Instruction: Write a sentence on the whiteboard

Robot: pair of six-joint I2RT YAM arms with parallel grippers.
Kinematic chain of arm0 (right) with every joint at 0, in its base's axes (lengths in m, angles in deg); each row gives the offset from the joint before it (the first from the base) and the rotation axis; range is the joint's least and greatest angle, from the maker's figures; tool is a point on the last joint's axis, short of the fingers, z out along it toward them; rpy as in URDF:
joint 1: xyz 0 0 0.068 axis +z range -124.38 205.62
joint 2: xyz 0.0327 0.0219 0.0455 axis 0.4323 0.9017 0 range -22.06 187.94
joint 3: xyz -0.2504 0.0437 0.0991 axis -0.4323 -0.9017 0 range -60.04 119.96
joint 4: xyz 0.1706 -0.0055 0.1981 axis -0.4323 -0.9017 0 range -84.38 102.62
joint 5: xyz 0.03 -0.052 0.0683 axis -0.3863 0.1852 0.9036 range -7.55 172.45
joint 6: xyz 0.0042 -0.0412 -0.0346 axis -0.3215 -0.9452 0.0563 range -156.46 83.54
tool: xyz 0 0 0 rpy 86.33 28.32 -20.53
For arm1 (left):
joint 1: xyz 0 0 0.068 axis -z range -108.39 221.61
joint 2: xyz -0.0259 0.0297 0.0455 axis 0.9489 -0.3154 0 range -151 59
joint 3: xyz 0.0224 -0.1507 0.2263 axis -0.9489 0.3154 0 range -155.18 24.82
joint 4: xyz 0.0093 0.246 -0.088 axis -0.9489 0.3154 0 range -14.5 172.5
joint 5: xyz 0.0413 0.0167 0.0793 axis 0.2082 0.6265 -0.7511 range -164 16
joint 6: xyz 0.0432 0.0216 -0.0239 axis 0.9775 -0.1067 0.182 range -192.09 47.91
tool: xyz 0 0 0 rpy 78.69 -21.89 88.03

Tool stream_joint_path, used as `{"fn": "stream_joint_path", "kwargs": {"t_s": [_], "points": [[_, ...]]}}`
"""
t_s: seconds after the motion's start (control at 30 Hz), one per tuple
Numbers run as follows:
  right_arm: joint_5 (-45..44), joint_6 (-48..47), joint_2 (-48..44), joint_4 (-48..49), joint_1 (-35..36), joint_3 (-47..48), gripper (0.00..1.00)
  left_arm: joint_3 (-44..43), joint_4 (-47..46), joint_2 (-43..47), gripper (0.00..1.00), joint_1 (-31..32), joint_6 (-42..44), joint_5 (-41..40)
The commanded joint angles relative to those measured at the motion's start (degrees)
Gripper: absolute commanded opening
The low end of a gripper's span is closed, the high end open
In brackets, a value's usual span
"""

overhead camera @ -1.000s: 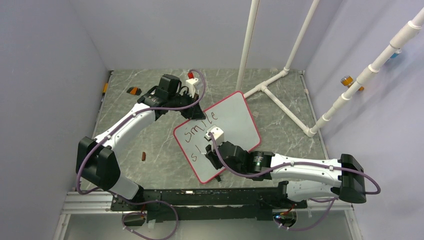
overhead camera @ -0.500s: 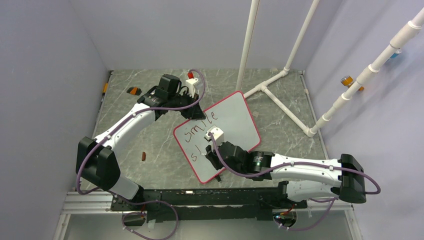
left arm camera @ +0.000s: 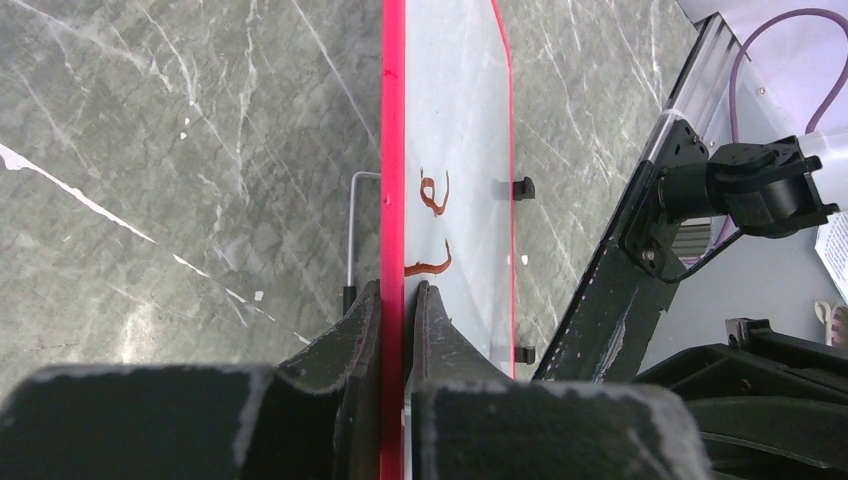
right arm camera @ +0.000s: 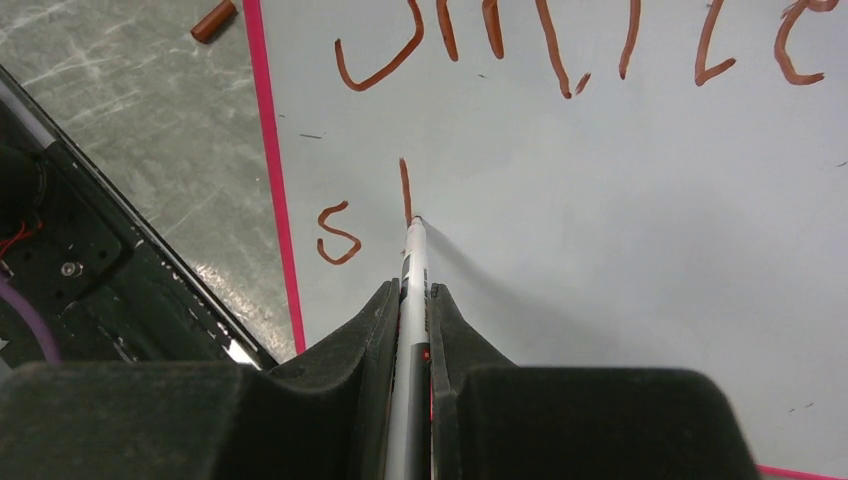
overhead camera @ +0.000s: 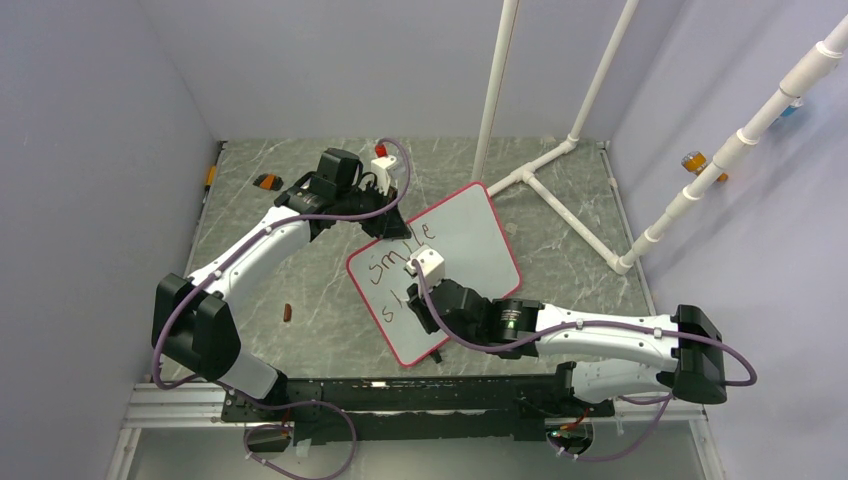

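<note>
Where the whiteboard [overhead camera: 470, 235] sits: middle of the grey marbled table [overhead camera: 300, 290], turned cornerwise, between the two arms; red-pink rim, a black clip showing at its near edge.
Sentence [overhead camera: 398, 256]: reddish-brown ink; the top line reads "smile"; below it, towards the near-left, an "s" and one upright stroke.
Left gripper [left arm camera: 402, 292]: jaws pinched tight on the board's far-left rim, one finger on each face.
Right gripper [right arm camera: 412, 292]: closed narrowly round a marker [right arm camera: 414, 255], over the near-left part of the board.
Marker: pale barrel running out between the fingers; tip touching the board at the foot of the upright stroke, just right of the "s".
Small brown piece [overhead camera: 288, 313]: on the table, left of the board and apart from it.
Orange-and-black item [overhead camera: 267, 181]: far-left of the table, near the wall.
White pipe frame [overhead camera: 560, 195]: far-right, feet on the table, near the board's far corner.
</note>
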Motion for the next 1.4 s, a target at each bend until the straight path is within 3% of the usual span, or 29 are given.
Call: {"fn": "stream_joint_path", "kwargs": {"t_s": [0.0,1.13,1.37], "points": [[-3.22,-0.97,0.62,1.91,-0.54,2.63,0.0,-0.29,-3.44,2.41,0.0,-0.84,3.82,-6.31],[-0.07,4.65,-4.79,-2.23,-1.47,-3.78,0.0,-0.67,-3.28,2.07,0.0,-0.81,3.82,-6.57],[0.53,3.79,-9.16,1.51,-1.54,-4.11,0.0,-0.66,-3.32,1.8,0.0,-0.82,3.78,-6.75]]}}
